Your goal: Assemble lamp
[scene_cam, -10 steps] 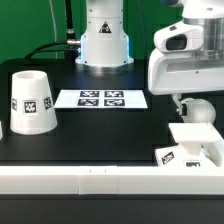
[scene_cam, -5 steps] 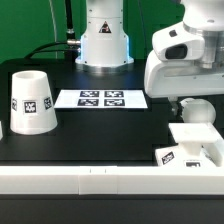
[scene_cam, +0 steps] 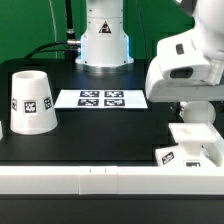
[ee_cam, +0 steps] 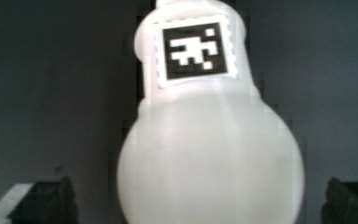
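The white bulb (ee_cam: 211,150) fills the wrist view, lying lengthwise with a tag (ee_cam: 194,50) on its narrow end. My gripper (ee_cam: 197,205) is open. Its dark fingers (ee_cam: 48,200) stand on either side of the bulb's wide body, apart from it. In the exterior view the bulb's round head (scene_cam: 203,110) shows under the white hand (scene_cam: 185,70) at the right, and the fingers are hidden. The flat square base (scene_cam: 190,152) lies in front of it, near the table's front edge. The tapered shade (scene_cam: 32,100) stands at the exterior view's left.
The marker board (scene_cam: 101,98) lies in the middle of the black table. The robot pedestal (scene_cam: 104,40) stands behind it. A white rail (scene_cam: 90,180) runs along the table's front edge.
The hand has come down a little and tilted over the bulb. The shade, base and marker board have not moved.
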### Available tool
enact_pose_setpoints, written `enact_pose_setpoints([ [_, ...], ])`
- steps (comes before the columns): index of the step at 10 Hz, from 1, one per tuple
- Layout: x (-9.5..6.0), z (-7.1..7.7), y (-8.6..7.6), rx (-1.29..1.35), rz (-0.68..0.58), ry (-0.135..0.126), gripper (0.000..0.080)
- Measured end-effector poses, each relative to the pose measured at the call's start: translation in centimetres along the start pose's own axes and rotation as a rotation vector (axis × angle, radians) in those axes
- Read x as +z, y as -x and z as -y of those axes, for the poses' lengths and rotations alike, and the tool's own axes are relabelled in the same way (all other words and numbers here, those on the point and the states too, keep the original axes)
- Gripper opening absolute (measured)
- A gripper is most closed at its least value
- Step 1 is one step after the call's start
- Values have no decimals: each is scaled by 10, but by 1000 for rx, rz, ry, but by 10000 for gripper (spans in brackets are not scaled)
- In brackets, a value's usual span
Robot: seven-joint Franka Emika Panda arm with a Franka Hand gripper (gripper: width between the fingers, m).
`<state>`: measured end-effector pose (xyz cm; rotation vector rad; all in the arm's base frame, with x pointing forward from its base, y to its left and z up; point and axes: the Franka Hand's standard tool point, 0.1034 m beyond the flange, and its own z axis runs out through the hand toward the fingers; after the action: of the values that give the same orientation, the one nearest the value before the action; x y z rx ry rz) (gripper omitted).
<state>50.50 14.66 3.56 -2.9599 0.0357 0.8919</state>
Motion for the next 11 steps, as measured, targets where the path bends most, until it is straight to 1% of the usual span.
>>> enact_pose_setpoints([
  [1, 2, -2, 4, -7, 76, 8, 699],
  [3, 7, -6, 5, -10, 191, 14, 699],
  [4, 11, -6, 9, -13, 270, 22, 699],
  [5, 13, -5, 8, -17, 328, 26, 699],
  [7, 19, -1, 5, -23, 380, 34, 699],
  [8, 21, 1, 1, -26, 362, 31, 699],
  [10, 26, -3, -1, -23, 359, 31, 699],
  [11, 26, -3, -1, -22, 358, 29, 699],
])
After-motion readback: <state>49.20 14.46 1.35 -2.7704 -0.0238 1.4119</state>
